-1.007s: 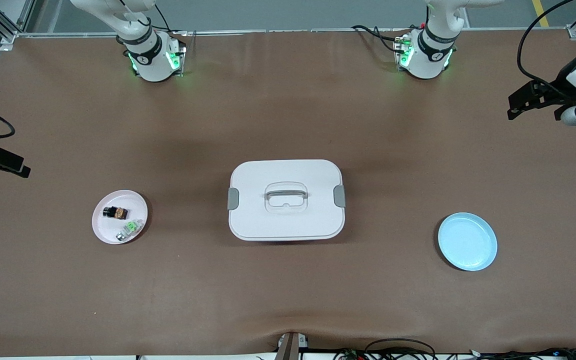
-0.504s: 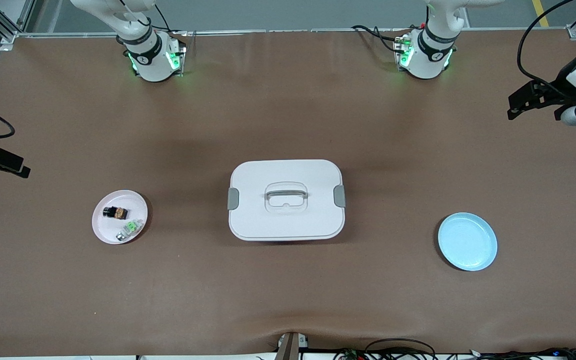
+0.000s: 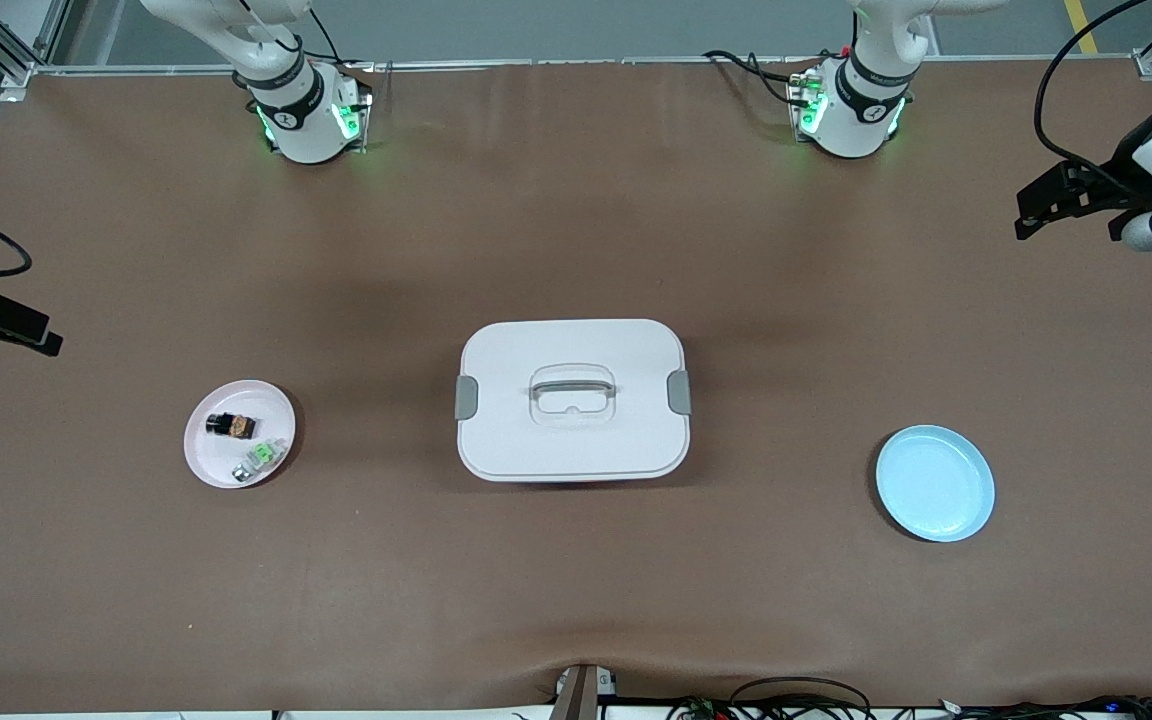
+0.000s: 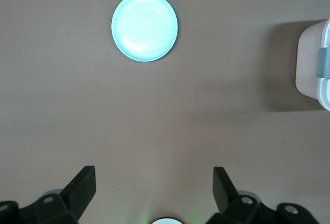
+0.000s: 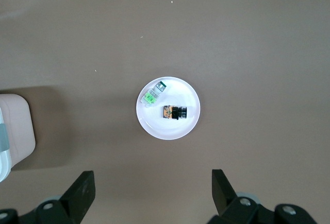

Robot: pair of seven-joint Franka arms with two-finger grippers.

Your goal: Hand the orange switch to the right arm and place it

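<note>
A pink plate (image 3: 239, 433) toward the right arm's end of the brown table (image 3: 576, 600) holds two parts: the orange switch (image 3: 231, 426) and, just nearer the front camera, a clear part with a green centre (image 3: 260, 458). One white lidded box (image 3: 572, 399) sits mid-table with nothing on it. One bare blue plate (image 3: 935, 483) lies toward the left arm's end. The right gripper (image 5: 152, 193) hangs spread wide over the table by the pink plate; the left gripper (image 4: 153, 190) hangs spread wide near the blue plate. Both arms wait, holding nothing.
</note>
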